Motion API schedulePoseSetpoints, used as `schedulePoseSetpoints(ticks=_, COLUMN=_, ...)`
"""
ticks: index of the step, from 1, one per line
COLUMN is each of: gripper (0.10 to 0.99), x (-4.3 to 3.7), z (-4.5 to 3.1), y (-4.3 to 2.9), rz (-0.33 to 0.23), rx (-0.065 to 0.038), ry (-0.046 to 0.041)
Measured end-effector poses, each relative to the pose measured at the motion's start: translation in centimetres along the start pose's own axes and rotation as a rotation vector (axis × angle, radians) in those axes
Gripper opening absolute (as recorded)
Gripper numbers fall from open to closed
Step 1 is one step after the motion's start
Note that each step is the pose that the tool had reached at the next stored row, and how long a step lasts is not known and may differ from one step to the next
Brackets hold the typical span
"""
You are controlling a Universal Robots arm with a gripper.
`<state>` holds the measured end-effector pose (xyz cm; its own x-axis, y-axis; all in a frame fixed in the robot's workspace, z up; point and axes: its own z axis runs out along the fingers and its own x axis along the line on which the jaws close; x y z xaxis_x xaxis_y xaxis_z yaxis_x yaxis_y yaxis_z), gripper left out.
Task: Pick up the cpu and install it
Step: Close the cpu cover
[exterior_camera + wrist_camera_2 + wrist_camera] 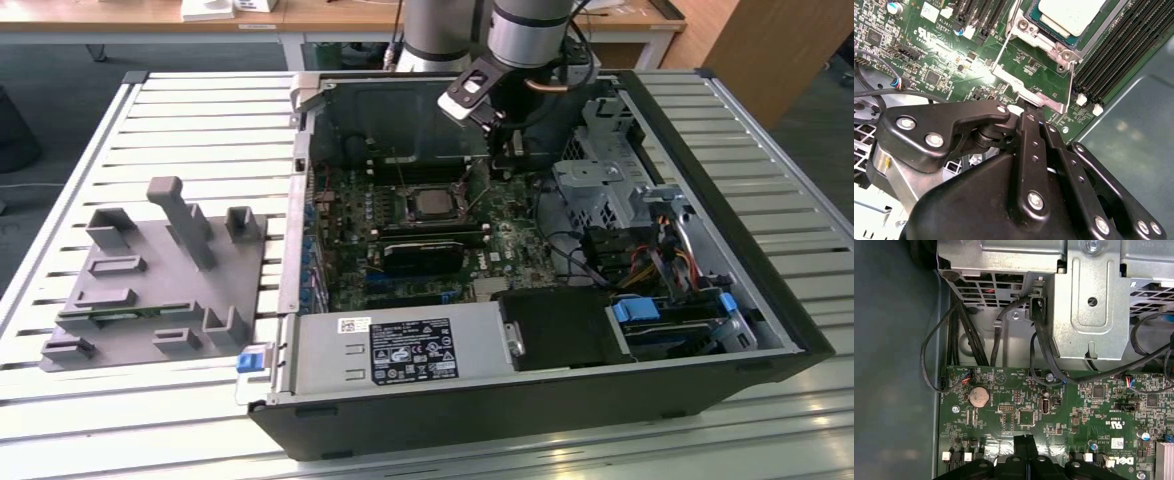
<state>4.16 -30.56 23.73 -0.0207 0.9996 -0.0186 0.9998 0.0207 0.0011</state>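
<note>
Fingers (1020, 449) of the black gripper (1026, 441) were pressed together near the hinged silver metal frame (1046, 99); the shiny silver-grey square cpu (1071, 15) sat in its socket.

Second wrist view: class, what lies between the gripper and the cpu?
The socket's silver metal frame and a strip of green motherboard, in the second wrist view.

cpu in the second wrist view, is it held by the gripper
No, the cpu sits in the socket, apart from the gripper.
</note>
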Motion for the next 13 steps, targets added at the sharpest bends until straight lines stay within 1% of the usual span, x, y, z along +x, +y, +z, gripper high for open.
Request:
schedulePoseSetpoints(ticks=9, gripper=0.106, x=0.01, z=-0.01, y=-0.16, rz=0.0, rx=0.0, ry=0.0)
schedulePoseSetpoints(ticks=13, gripper=0.106, x=0.0, z=-0.14, y=-0.17, rz=0.0, rx=0.0, ry=-0.0001)
